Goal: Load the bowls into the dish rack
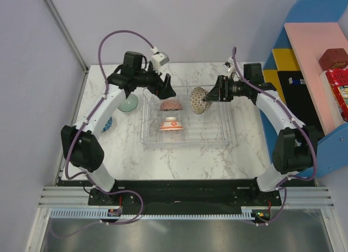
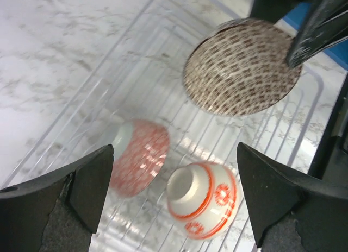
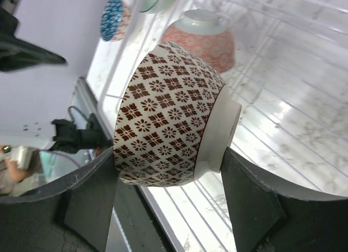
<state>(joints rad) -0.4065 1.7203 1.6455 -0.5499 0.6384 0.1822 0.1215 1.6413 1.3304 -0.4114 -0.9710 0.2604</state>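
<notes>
The clear dish rack (image 1: 217,139) lies mid-table and holds two bowls on edge: a red-patterned one (image 1: 171,105) and a white one with orange bands (image 1: 170,124). My right gripper (image 1: 207,99) is shut on the beige lattice bowl (image 1: 198,100), held on its side above the rack's far middle; in the right wrist view the bowl (image 3: 168,116) sits between the fingers. My left gripper (image 1: 166,92) is open and empty over the rack's far left part, above the red bowl (image 2: 138,157) and the orange-banded bowl (image 2: 203,197). A pale green bowl (image 1: 128,104) and a blue bowl (image 1: 107,124) rest left of the rack.
A blue and pink shelf unit (image 1: 321,51) with red boxes stands along the right side. A grey wall borders the table's left edge. The arm bases are at the near edge.
</notes>
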